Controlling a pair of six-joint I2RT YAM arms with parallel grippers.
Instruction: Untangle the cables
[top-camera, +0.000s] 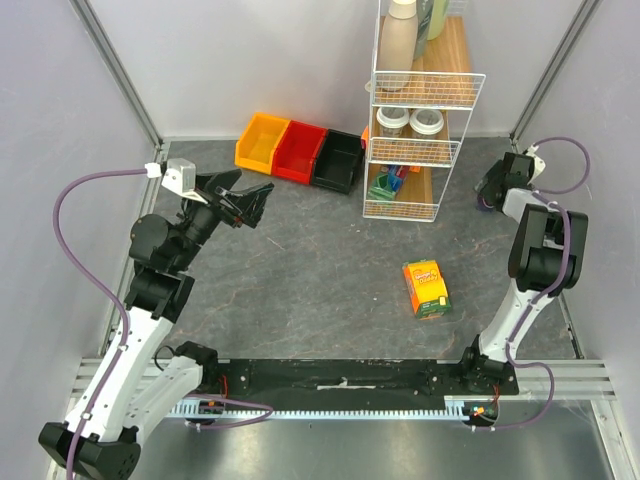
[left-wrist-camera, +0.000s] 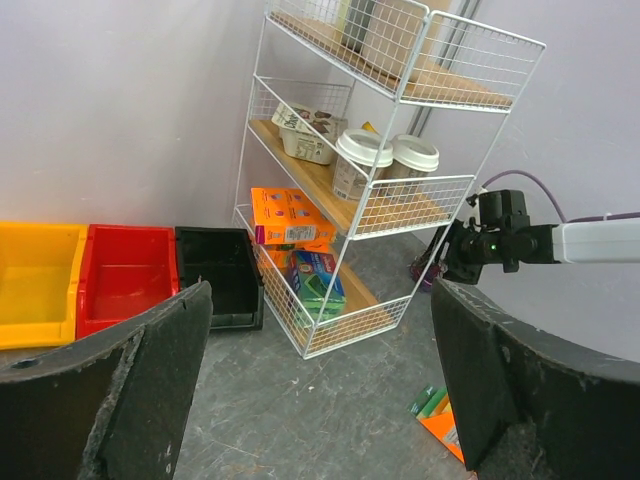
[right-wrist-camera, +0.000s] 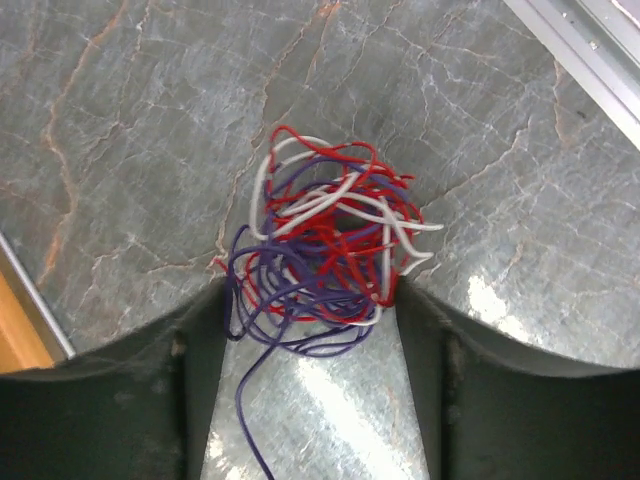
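Two hands are in play, both spread wide and holding nothing. Top view: the left hand (top-camera: 250, 185) hangs above the far left of the worktop (top-camera: 320, 290), pointed toward the wire rack (top-camera: 415, 150). The right hand (top-camera: 493, 187) is lowered into the far right corner beside that rack. The cables barely show in this view and are presumably mostly hidden beneath the right hand. Left wrist view: the left hand (left-wrist-camera: 320, 330) has its fingers (left-wrist-camera: 150, 390) wide apart with worktop and the rack between them. The right hand (left-wrist-camera: 480, 245) shows across the scene, well apart. No cable can be told with certainty here. Right wrist view: the cables (right-wrist-camera: 325, 250) lie on the worktop as one red, white and dark blue knot, its near part between the tips of the right hand (right-wrist-camera: 308, 290) and the rest just beyond them. The knot is roughly round, with no clear long axis. One dark blue strand (right-wrist-camera: 247, 420) trails from it back toward the wrist, along the line of the fingers (right-wrist-camera: 190, 390). Judgement: the right hand is by far the nearer and already straddles the knot, so the coming move should only need it to close, or to pick out that loose strand.
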